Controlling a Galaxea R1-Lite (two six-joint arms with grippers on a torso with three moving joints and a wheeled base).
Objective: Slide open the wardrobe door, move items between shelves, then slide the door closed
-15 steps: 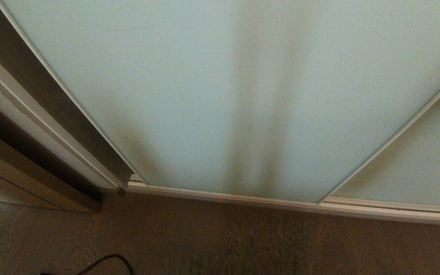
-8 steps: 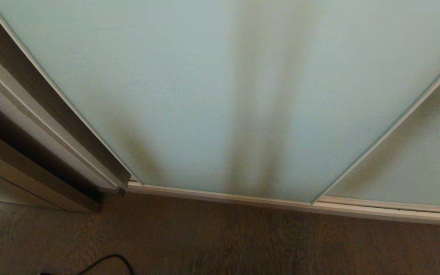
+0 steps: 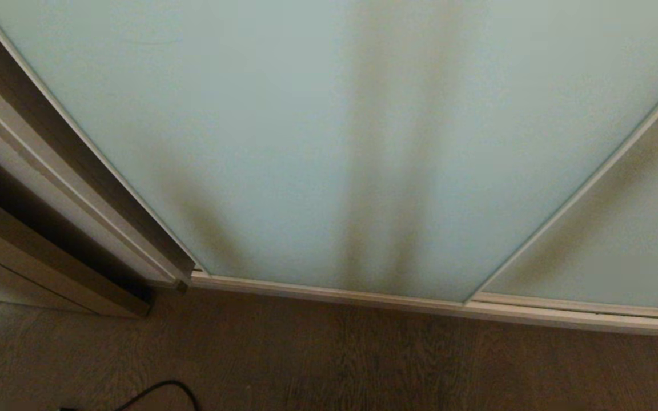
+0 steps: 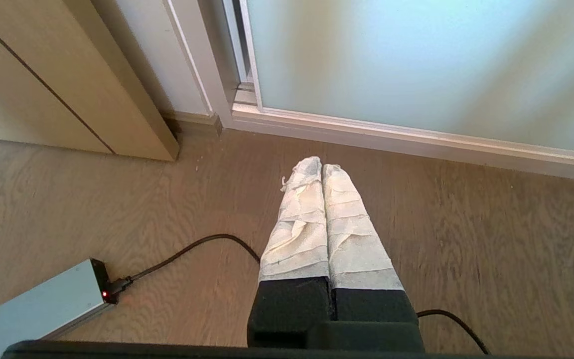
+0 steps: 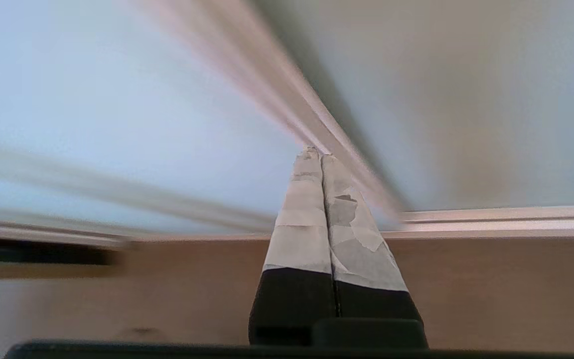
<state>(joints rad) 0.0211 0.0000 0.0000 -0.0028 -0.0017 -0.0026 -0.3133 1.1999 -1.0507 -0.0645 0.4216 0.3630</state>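
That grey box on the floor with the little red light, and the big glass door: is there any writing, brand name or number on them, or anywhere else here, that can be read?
None: no picture shows any word, label, brand, number or sign.
Grey box: plain top, only a lit red dot at its cable end.
Sliding wardrobe door: bare frosted glass, no sticker or mark.
Tape wrapping on both claws: unprinted.

Soft, dim light falls on the frosted sliding wardrobe door [image 3: 283, 131], where broad vertical shadows run down to the floor [image 3: 363, 365]. Its straight frame bows in the head view. The right wrist view is streaked with motion blur, the left wrist view brighter and sharp.
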